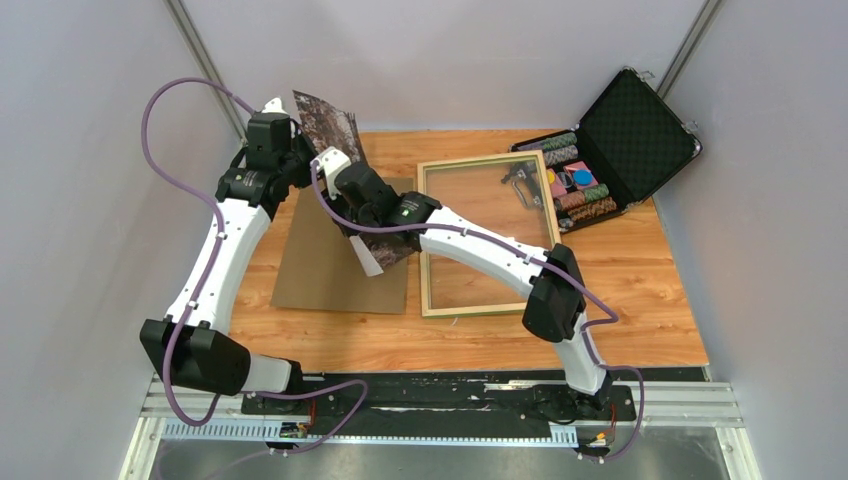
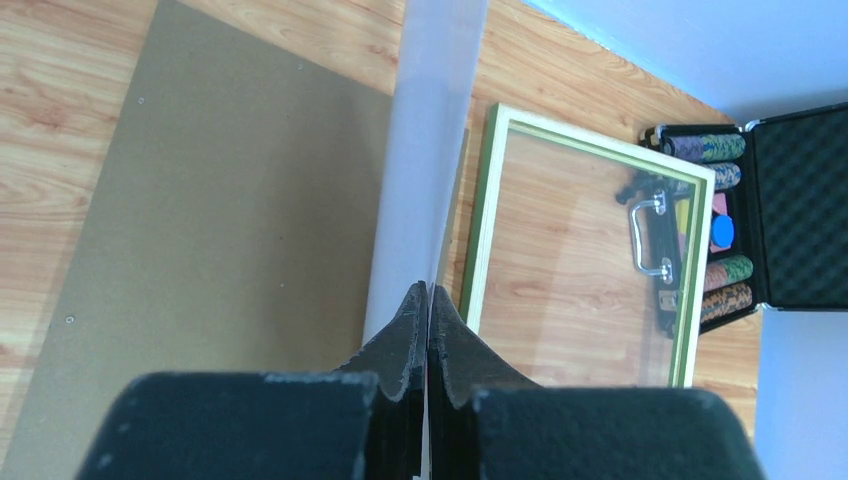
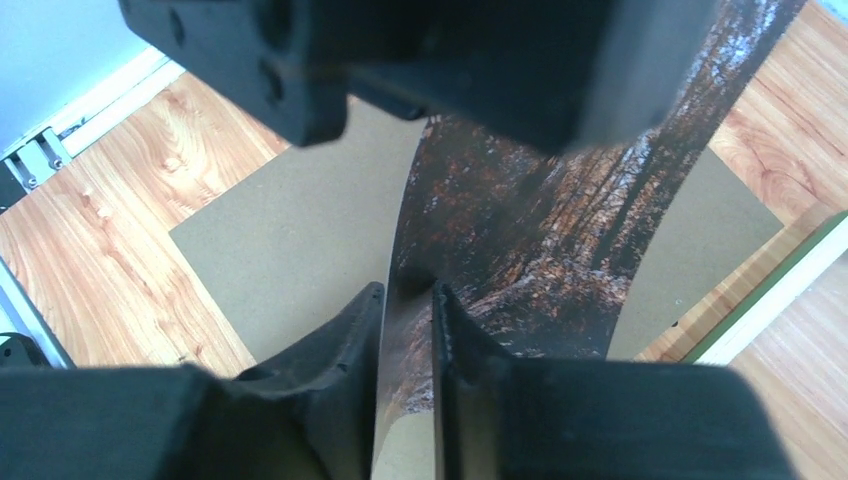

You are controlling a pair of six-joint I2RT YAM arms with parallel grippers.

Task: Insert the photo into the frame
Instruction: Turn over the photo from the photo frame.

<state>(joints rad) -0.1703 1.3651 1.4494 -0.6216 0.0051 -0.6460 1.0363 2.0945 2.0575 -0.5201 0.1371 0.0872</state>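
The photo [image 1: 336, 124], a dark autumn forest print, is held up on edge and bent above the brown backing board [image 1: 320, 270]. My left gripper [image 1: 298, 148] is shut on its upper edge; the left wrist view shows the jaws [image 2: 428, 290] pinched on the photo's white back [image 2: 425, 150]. My right gripper [image 1: 346, 190] straddles the photo lower down; in the right wrist view its jaws [image 3: 408, 295] stand slightly apart with the print [image 3: 540, 230] between them. The frame [image 1: 422, 240] lies flat to the right, pale wood side up, its green edge showing [image 2: 480, 240].
An open black case [image 1: 630, 125] with poker chips [image 1: 580, 185] stands at the back right, touching the frame's far corner. The backing board [image 2: 230, 230] lies left of the frame. Grey walls close in on three sides.
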